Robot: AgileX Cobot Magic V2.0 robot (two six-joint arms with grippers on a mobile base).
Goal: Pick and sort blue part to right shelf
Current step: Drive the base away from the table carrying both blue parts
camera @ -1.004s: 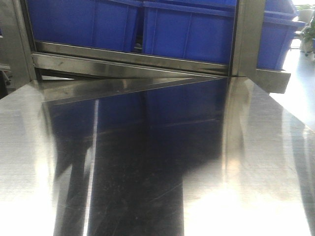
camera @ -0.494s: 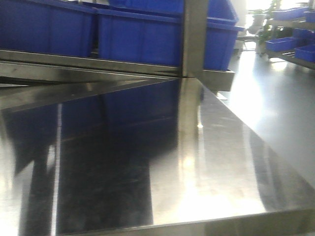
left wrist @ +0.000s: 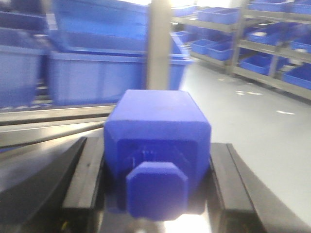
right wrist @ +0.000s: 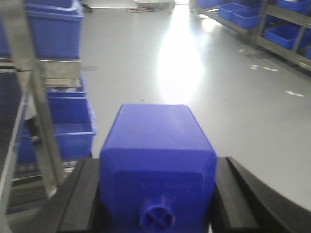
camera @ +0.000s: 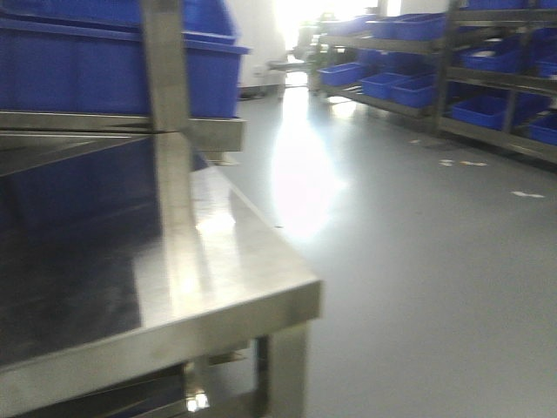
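Logging the state mid-turn, item by item.

View: a second ago the front camera faced the near rack and its blue bins squarely across the desk. Now the desk's right front corner sits mid-frame with open floor beyond it. I read that as the base swinging to the right.

Item one: blue part, octagonal stub toward the lens, clamped between the left fingers, which are drawn in narrow against both its flanks. It is carried, not resting on the desk.

Item two: second blue part, round stub toward the lens, held the same way by the right fingers, with bare floor ahead of it.

Destination: right shelf (my reading: the rack of bins across the floor at the frame's right), well apart from both loads.

Status: picking looks done. The turn suggests transport has begun, and placing remains. Motion blur is heavy, so I would not judge alignment with the shelf until the base settles.
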